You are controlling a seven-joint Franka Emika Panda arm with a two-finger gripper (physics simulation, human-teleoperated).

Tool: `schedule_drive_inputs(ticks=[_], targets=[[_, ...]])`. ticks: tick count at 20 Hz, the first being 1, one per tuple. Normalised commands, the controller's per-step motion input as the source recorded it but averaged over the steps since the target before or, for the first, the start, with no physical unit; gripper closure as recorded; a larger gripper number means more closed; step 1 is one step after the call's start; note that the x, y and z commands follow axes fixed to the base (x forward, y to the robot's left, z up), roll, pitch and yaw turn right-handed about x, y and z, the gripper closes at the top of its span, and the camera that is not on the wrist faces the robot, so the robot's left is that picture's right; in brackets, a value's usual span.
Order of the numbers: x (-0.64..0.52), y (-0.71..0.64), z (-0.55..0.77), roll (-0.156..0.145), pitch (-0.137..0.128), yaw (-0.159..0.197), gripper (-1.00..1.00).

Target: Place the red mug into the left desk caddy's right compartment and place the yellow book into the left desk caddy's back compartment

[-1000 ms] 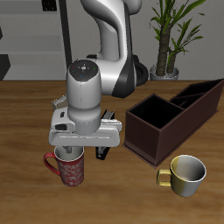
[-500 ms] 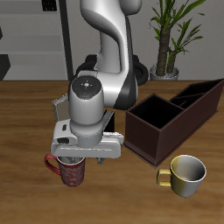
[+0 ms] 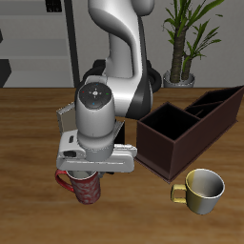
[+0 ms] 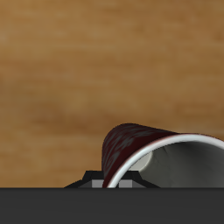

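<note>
Gripper (image 3: 88,177): you are closing it on the rim of the red-and-white speckled mug (image 3: 84,190); the mug is now tilting, still on the wooden table (image 3: 29,133). Dark brown-maroon partitioned desk caddy (image 3: 188,122): beside, farther back, open wood between. Yellowish-cream mug (image 3: 201,190): beside, apart.

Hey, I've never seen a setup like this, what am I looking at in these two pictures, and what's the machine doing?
These are simulator renders of a robot arm at a wooden table. One picture looks at the arm from the front and above; the other comes from a camera on its wrist. The gripper is down at the red mug, whose rim shows close up in the wrist picture; whether the fingers are shut on it cannot be seen. Also on the table: a dark brown desk caddy with compartments and a yellowish-cream mug. A plant stands behind.
</note>
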Motion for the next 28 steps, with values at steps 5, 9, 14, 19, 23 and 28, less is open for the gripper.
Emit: schedule_drive_inputs(ticks=[5,9,14,19,23,28], targets=[[-0.09,0.03,0.33,-0.007,-0.048,0.016,1.00],[-0.15,0.01,0.57,-0.006,-0.070,0.013,1.00],[-0.16,-0.04,0.57,-0.042,-0.059,0.036,1.00],[-0.32,-0.07,0.86,-0.066,-0.083,0.019,1.00],[-0.36,0.06,0.67,-0.048,-0.069,-0.006,1.00],[-0.40,0.12,0.61,-0.045,-0.064,-0.003,1.00]])
